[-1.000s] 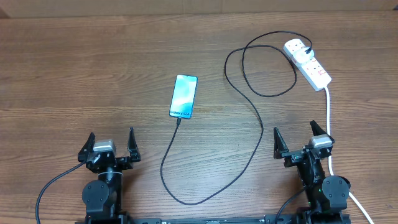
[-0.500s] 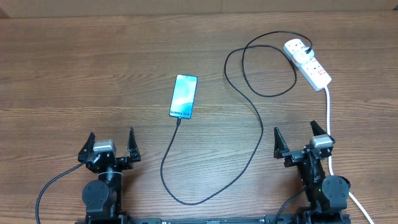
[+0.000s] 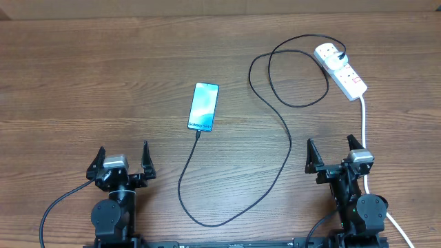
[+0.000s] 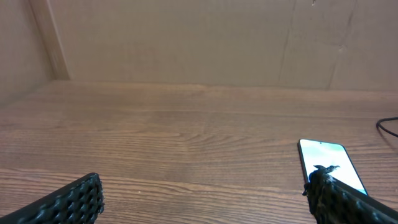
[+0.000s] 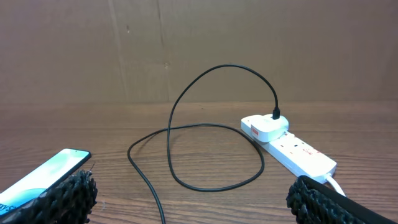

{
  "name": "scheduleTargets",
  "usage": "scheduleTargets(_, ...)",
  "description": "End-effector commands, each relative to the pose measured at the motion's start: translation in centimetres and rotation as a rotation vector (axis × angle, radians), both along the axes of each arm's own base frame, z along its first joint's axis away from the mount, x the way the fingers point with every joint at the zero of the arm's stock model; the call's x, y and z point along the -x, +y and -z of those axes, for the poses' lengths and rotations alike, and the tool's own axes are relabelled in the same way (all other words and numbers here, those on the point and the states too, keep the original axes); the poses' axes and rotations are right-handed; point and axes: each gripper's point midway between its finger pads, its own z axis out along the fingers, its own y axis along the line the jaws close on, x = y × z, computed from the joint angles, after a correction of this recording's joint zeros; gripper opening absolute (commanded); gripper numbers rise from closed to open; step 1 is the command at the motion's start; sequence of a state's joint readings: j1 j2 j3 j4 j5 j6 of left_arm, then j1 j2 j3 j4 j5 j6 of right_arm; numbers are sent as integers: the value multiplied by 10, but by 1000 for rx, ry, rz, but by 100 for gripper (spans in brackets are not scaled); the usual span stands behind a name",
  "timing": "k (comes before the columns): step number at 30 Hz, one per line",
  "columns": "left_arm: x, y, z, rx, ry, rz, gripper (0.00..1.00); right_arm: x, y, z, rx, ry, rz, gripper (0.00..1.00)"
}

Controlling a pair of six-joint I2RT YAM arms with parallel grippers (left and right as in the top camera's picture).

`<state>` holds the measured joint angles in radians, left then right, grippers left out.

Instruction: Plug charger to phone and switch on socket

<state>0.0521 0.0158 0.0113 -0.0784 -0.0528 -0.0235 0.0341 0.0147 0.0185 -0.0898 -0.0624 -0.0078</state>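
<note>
Overhead — left end effector (image 3: 123,149), right end effector (image 3: 331,142) spread wide — empty.

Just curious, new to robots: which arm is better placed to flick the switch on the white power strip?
Probably the right: the power strip lies beyond the right gripper, open and empty. The left gripper sits far across, nearer the phone.

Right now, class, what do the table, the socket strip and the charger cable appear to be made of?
Table: wood or wood-look laminate, matte; grain lines show. Socket: smooth white shell, likely moulded plastic. Charger: black flexible sheath, probably rubbery plastic; it lies in loose loops.
</note>
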Motion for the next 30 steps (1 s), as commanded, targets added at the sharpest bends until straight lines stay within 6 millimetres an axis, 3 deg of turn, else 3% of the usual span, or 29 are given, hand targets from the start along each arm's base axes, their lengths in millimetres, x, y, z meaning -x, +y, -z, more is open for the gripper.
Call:
scheduleTargets(1, 0, -3, 0, 14, -10, 15, 100, 0, -3, 1, 0, -7, 16, 100)
scheduleTargets(30, 0, -3, -1, 13, -10, 12, 99, 0, -1, 0, -1, -11, 4, 100)
